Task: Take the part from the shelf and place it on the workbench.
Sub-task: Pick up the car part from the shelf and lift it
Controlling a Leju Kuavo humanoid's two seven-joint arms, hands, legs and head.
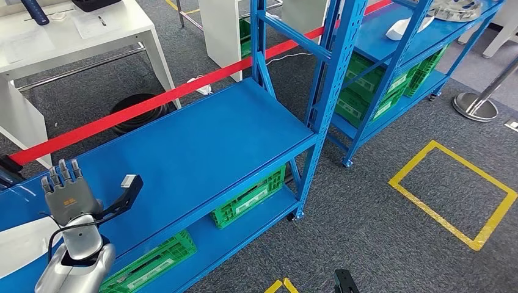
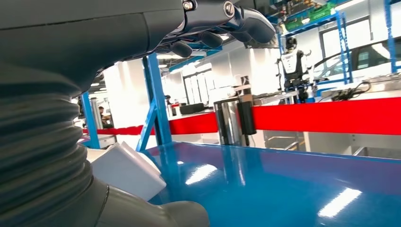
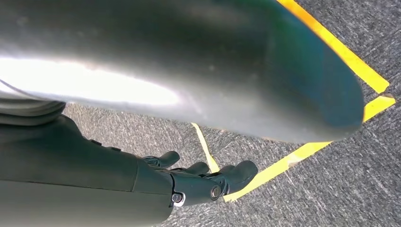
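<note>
The part, a flat white piece, is seen lying on the blue shelf at its near left end, partly hidden behind the left arm; its long axis cannot be told. In the left wrist view a pale corner of it is shown flat on the glossy shelf top, just beside the wrist. The left hand is held over the shelf, palm down, fingers spread and straight, thumb stretched sideways, nothing gripped. The right hand is hung over the grey carpet beside yellow floor tape, fingers loosely curled, empty.
</note>
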